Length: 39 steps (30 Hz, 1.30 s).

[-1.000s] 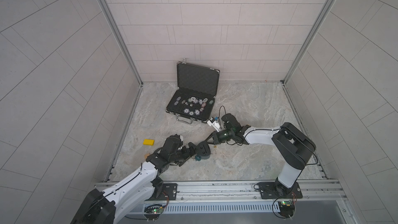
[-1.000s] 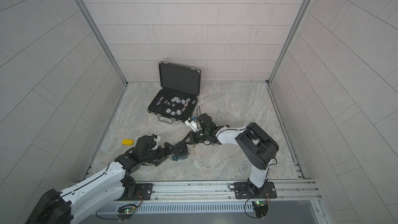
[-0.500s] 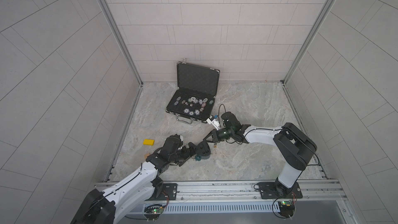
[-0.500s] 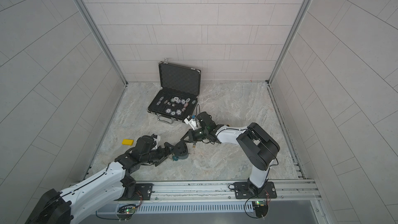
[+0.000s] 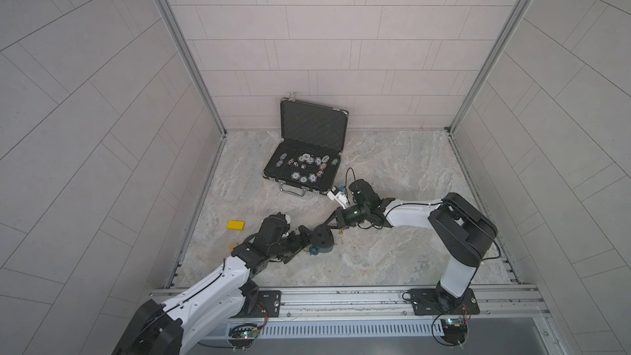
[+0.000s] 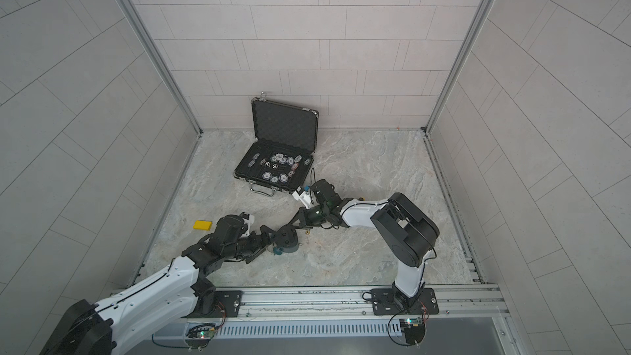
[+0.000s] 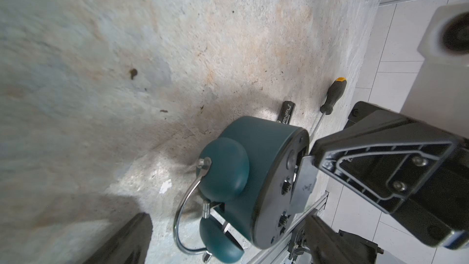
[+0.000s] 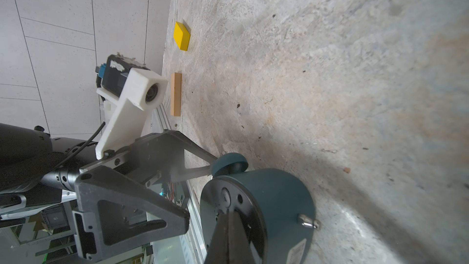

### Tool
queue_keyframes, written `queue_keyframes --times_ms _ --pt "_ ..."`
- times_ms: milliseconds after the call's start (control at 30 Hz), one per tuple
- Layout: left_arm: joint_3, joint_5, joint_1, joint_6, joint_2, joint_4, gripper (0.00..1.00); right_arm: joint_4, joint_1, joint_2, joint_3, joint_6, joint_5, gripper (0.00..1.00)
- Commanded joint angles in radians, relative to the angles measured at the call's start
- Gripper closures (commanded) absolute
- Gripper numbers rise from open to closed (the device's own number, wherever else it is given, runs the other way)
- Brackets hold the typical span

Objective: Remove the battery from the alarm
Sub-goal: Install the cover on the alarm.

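Note:
The teal alarm lies on the stone floor with its dark back turned up. My left gripper is open and straddles it: one finger reaches to a bell knob and the other stands by the back. My right gripper is shut with nothing in it, and its tips press on the dark back beside a rectangular opening. The black battery lies loose on the floor just past the alarm.
A black-handled screwdriver lies beyond the battery. An open black case of poker chips stands at the back. A yellow block and a wooden block lie left of my left arm. A metal rail bounds the front.

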Motion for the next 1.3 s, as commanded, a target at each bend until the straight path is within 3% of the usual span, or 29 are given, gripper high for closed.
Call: queue_keyframes --times_ms 0,467,1267 --pt "0.017 0.01 0.003 0.017 -0.007 -0.01 0.05 -0.021 0.004 0.018 0.017 -0.004 0.005 1.0" --pt "0.016 0.01 0.004 0.017 -0.023 -0.022 0.05 -0.12 0.0 0.012 0.055 0.011 0.028 1.0" --pt "0.009 0.006 0.004 0.008 -0.059 -0.041 0.05 -0.097 -0.005 -0.006 0.039 0.071 0.035 1.0"
